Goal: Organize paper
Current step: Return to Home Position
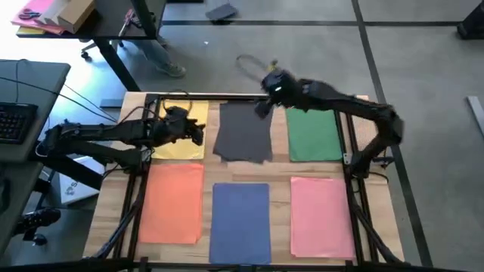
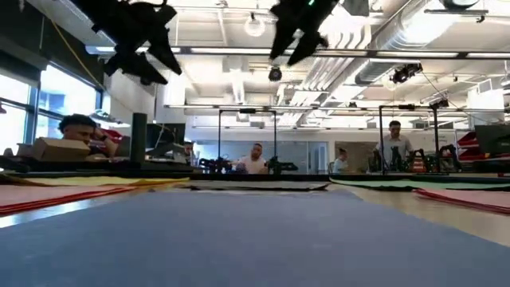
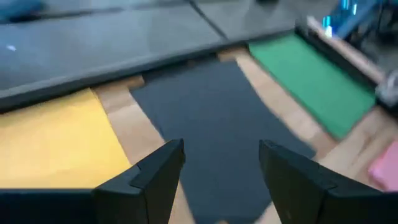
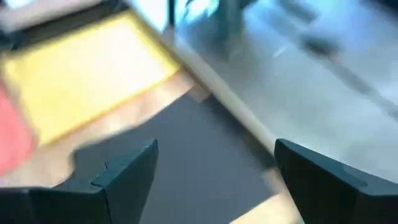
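Observation:
Six stacks of coloured paper lie flat on the wooden table: yellow (image 1: 180,134), dark grey (image 1: 243,131) and green (image 1: 313,134) in the far row, orange (image 1: 174,202), blue (image 1: 241,222) and pink (image 1: 321,215) in the near row. My left gripper (image 1: 198,134) hovers open over the yellow stack's right edge, pointing toward the dark grey paper (image 3: 214,118). My right gripper (image 1: 262,108) hangs open above the dark grey stack's far right corner (image 4: 186,168). Both are raised off the table in the low view.
A black metal frame (image 1: 189,96) runs along the table's far edge and down both sides. A desk with a keyboard (image 1: 15,121) stands to the left. People sit and stand in the room beyond the table (image 2: 253,159).

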